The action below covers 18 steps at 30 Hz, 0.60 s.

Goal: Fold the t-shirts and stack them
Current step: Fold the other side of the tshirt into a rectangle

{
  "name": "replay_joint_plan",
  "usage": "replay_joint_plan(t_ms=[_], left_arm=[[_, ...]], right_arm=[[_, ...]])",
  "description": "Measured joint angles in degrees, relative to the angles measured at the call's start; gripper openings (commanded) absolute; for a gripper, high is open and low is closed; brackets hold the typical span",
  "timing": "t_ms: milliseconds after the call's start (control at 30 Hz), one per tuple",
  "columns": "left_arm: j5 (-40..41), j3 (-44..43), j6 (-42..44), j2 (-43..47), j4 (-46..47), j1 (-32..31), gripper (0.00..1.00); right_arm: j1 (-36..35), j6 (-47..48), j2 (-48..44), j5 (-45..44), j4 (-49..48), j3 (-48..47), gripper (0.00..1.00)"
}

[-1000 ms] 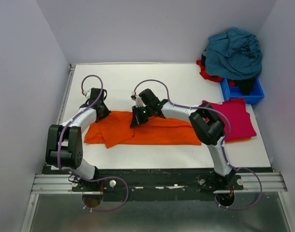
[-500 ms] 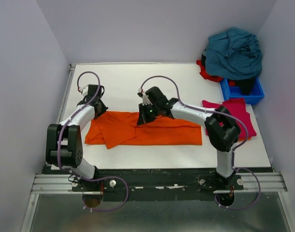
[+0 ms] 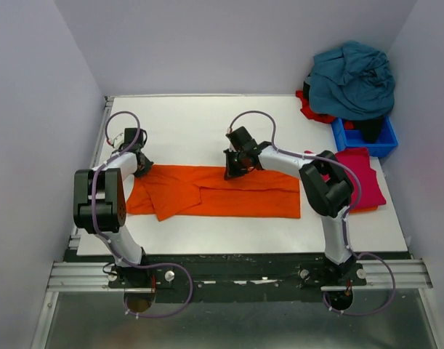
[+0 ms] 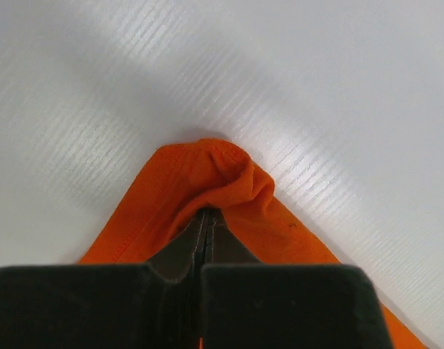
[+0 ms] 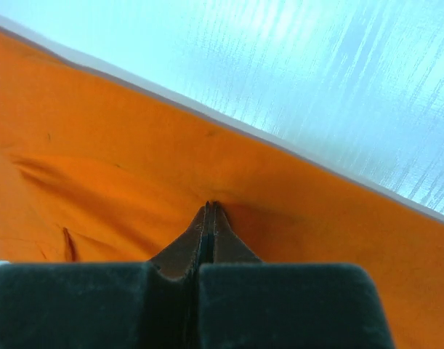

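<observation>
A bright orange soft cloth t-shirt [image 3: 222,193] lies flat across the middle of the white tabletop [image 3: 207,123] as a long band running left to right, with a folded flap hanging towards the near edge at its left part. The left end effector [image 3: 140,166] sits low at the shirt's far left corner; in the left wrist view its fingers [image 4: 182,251] are pressed fully together, and a small bunched hump of the orange cloth [image 4: 229,182] is pinched at their tips. The right end effector [image 3: 235,169] is down on the shirt's far edge near the middle of the band. In the right wrist view its fingers [image 5: 225,243] are likewise closed tight, pressing on the orange fabric [image 5: 98,160], with creases running out from the tips. At the right side of the tabletop lies a folded magenta-red t-shirt [image 3: 363,178], partly hidden behind the right arm. In the far right corner a crumpled teal-blue t-shirt [image 3: 352,78] is heaped over a small blue plastic bin [image 3: 367,142], and a red t-shirt [image 3: 312,109] shows from beneath the heap.
</observation>
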<state>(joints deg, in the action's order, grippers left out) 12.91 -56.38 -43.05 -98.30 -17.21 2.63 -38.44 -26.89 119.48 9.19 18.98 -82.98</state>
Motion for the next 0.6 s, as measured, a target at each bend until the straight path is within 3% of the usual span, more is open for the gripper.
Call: replay_joint_plan(t_ms=[167, 300, 600], left_arm=[[-0.13, -1.22, 0.20, -0.87, 0.04, 0.96, 0.01], [-0.22, -0.85, 1.46, 1.25, 0.17, 0.98, 0.07], [0.42, 2.86, 1.53, 18.69, 1.79, -1.38, 0.00]], right_arm=[[0.20, -0.39, -0.79, -2.89, -0.13, 0.85, 0.01], [0.31, 0.44, -5.55, -4.66, 0.11, 5.44, 0.01], [0.61, 1.03, -31.28, -8.96, -2.80, 24.55, 0.01]])
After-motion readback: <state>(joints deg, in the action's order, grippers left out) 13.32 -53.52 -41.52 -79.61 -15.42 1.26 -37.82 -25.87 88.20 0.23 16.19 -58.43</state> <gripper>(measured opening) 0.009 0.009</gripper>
